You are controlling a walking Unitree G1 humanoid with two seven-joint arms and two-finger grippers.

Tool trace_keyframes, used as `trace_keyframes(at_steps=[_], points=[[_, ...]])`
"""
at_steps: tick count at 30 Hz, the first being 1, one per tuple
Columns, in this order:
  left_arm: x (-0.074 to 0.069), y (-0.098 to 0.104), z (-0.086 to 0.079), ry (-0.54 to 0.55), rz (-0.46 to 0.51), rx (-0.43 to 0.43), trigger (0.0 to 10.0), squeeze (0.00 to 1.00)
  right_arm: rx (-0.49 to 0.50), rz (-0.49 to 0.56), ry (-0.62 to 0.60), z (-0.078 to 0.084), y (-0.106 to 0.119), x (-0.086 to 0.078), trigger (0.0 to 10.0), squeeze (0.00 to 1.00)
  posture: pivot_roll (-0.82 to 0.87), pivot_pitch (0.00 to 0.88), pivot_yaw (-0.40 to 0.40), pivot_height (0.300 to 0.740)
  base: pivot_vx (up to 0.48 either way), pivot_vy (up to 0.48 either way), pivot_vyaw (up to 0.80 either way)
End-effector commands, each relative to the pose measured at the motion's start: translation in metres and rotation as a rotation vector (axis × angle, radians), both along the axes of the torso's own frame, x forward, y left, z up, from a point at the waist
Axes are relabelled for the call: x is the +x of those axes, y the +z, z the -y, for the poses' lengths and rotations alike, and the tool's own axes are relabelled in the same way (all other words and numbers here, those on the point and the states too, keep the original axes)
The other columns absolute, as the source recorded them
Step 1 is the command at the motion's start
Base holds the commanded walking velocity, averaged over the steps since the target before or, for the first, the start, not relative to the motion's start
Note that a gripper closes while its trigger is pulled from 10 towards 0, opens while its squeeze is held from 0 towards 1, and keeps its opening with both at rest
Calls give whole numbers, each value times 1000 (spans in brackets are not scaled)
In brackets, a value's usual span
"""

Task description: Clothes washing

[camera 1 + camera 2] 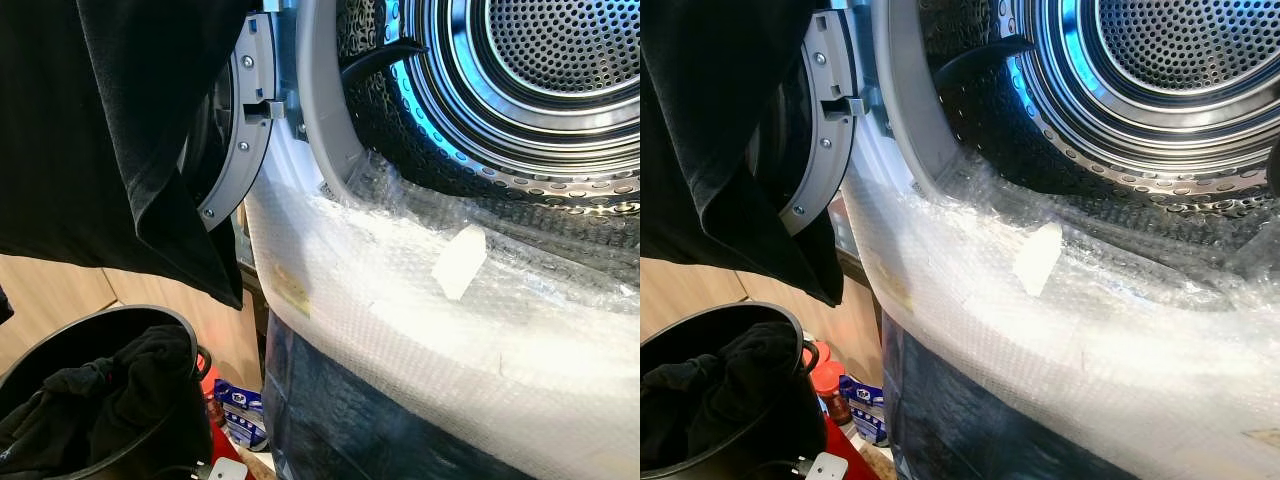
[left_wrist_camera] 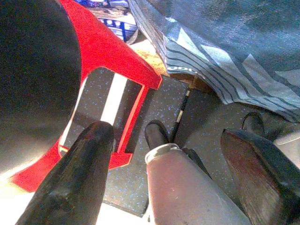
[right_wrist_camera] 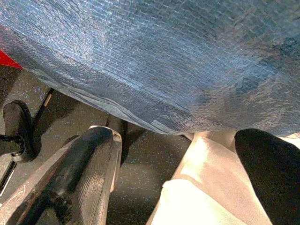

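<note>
The washing machine's steel drum [image 1: 560,60] stands open in front of me with nothing visible inside. Bubble wrap [image 1: 400,290] covers its front below the opening. A black garment [image 1: 110,130] hangs at the upper left in front of the open door [image 1: 235,130]; what holds it is out of frame. A black bucket [image 1: 185,330] at the lower left holds dark clothes [image 1: 90,400]. My left gripper [image 2: 167,132] hangs open low over the floor beside the bucket and a red stool [image 2: 112,51]. My right gripper [image 3: 174,136] hangs open in front of the machine's blue cover [image 3: 164,61].
Beside the bucket sit the red stool [image 1: 845,455], a red-capped jar [image 1: 828,385] and a blue-and-white packet [image 1: 240,410]. A wooden panel [image 1: 60,290] runs behind the bucket. A pale cream fabric shape [image 3: 201,187] lies near my right gripper. The floor is dark and speckled [image 2: 197,126].
</note>
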State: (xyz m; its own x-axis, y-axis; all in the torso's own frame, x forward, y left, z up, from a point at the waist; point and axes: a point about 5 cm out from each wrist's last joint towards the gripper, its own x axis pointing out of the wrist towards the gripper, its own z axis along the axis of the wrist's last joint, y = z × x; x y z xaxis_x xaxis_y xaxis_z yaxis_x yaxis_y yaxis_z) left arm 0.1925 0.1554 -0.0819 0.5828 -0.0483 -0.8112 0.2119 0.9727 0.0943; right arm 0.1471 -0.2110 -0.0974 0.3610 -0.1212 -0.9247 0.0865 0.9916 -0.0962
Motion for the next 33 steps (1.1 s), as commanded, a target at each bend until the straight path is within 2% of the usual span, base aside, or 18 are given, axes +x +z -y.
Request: trace_keyframes(at_steps=[1, 10, 16, 27, 29, 30, 31, 32, 33], points=[[-29, -13, -5, 82, -68, -34, 10000, 0, 34, 106, 91, -15, 6, 19, 10000, 0, 38, 0, -68, 740, 0, 0, 0], [-36, -15, -9, 82, -76, -27, 10000, 0, 33, 112, 159, -25, 7, 24, 10000, 0, 45, 0, -54, 740, 0, 0, 0], [-41, -17, -9, 69, -90, -25, 10000, 0, 25, 98, 205, -28, 5, 20, 10000, 0, 33, 0, -45, 740, 0, 0, 0], [-40, -17, -10, 59, -86, -24, 10000, 0, 14, 77, 226, -26, 2, 14, 10000, 0, 38, 0, -54, 740, 0, 0, 0], [-34, -14, -11, 13, -50, 9, 10000, 0, 4, 59, 196, -23, 1, 12, 10000, 0, 35, 0, -49, 740, 0, 0, 0], [-29, -11, -8, -60, -13, 38, 10000, 0, -9, 40, 192, -22, 0, 10, 10000, 0, 35, 0, -49, 740, 0, 0, 0], [-29, -11, -8, -60, -13, 38, 10000, 0, -9, 40, 192, -22, 0, 10, 10000, 0, 35, 0, -49, 740, 0, 0, 0], [-21, -7, -4, -158, 34, 65, 10000, 0, -24, 14, 177, -19, -1, 6, 10000, 0, 45, 0, -46, 740, 0, 0, 0], [-18, -5, -2, -190, 53, 63, 10000, 0, -25, 2, 164, -18, -2, 3, 10000, 0, 55, 0, -40, 740, 0, 0, 0]])
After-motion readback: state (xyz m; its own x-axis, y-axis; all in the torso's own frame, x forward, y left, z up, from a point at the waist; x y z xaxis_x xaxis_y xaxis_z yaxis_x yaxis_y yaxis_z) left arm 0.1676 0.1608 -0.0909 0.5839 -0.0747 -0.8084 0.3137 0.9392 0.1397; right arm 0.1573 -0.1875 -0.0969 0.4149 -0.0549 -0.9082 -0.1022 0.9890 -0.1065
